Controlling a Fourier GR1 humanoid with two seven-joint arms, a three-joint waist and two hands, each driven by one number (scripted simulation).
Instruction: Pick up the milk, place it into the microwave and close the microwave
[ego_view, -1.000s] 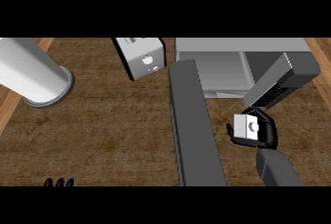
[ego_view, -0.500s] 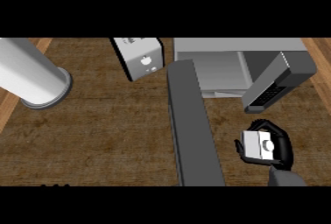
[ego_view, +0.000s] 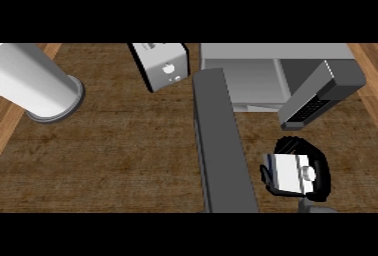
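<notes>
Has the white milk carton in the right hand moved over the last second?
Yes. The white milk carton, held by the right hand, has moved toward the view's lower edge, away from the open grey microwave.

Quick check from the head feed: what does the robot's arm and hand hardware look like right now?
Only the right hand shows: black and glossy, with thick rounded fingers and a thumb. Below it, a short dark grey stub of forearm enters at the lower edge. No cables or markings are visible. The left hand is out of view.

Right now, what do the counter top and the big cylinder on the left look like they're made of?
Counter top: looks like dark wood with a matte finish, going by its brown streaked grain. Cylinder: probably metal, smooth and slightly glossy, judging by its pale grey surface with soft shading and a darker rim.
</notes>
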